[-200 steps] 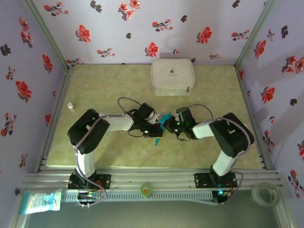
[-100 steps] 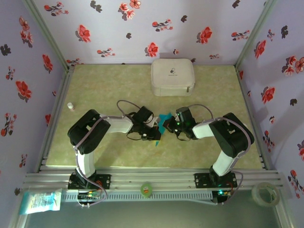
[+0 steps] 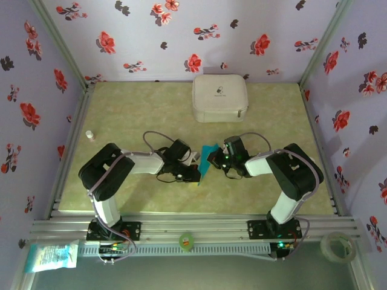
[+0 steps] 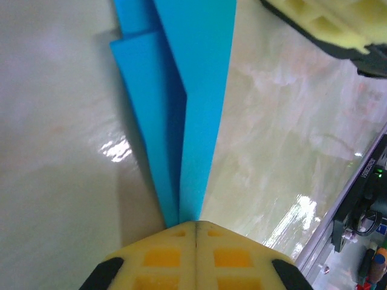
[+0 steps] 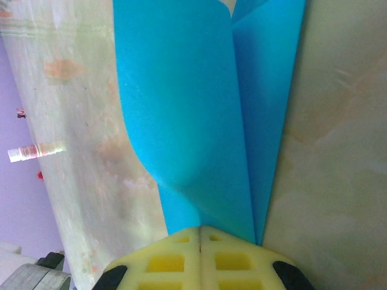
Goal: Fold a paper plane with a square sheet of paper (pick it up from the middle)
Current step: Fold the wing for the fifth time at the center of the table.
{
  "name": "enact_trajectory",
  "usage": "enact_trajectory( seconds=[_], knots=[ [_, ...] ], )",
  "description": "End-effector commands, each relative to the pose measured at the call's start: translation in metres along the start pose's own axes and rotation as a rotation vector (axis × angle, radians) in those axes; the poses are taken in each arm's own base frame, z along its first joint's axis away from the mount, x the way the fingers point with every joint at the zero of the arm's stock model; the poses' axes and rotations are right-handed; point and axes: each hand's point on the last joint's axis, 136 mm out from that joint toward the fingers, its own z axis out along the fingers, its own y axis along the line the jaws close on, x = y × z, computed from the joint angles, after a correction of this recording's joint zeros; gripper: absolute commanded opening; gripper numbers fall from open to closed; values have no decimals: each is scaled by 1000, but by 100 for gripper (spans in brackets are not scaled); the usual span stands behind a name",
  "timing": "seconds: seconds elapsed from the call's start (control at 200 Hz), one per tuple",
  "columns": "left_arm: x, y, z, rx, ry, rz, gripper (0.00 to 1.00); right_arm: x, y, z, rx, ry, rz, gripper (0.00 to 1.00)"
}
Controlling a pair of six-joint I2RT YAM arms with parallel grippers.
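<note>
**Paper [image 3: 208, 158] mid-fold, pinched from two sides**

In the overhead view the turquoise paper sits at the middle of the table [image 3: 121, 115], between the two arms and well apart from the white case [image 3: 219, 98] at the back. The left wrist view shows it [image 4: 202, 90] as a long narrow shape in stacked layers, narrowing toward the fingers. The right wrist view shows a wide curved flap [image 5: 181, 109] beside a flatter strip, so the layers aren't pressed flat yet.

The left gripper [image 4: 195, 232] is clamped on the narrow end, pads together with paper running into the seam. The right gripper [image 5: 201, 238] is clamped on the other side in the same way, with the flap bulging just ahead of its pads. In the overhead view the left gripper [image 3: 196, 176] and right gripper [image 3: 213, 160] are near each other with the paper between them.

Judged step: late folding, with the body creased and the wings being set. From these angles I can't tell whether the paper touches the table or hangs just above it.

The next move likely needs one gripper to hold as an anchor while the other lets go and re-grips the loose flap, then lays it down along the centre crease. Pull gently, because thin paper held at both ends could tear or skew.
</note>
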Motion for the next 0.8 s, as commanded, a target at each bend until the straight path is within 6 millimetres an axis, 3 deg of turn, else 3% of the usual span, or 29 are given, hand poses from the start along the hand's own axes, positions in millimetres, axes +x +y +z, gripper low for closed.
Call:
enact_trajectory(
  seconds=[0.0,0.29,0.585,0.795],
  knots=[
    [29,19,-1,-67,63,-61,4,14,-43,10,157,20,27,5],
    [32,18,-9,-67,42,-51,3,13,-42,10,155,19,27,5],
    [-5,-30,-37,18,-100,43,0,13,-42,10,154,19,30,5],
    [-18,-58,-30,120,-79,74,1,13,-42,10,154,18,28,5]
  ],
)
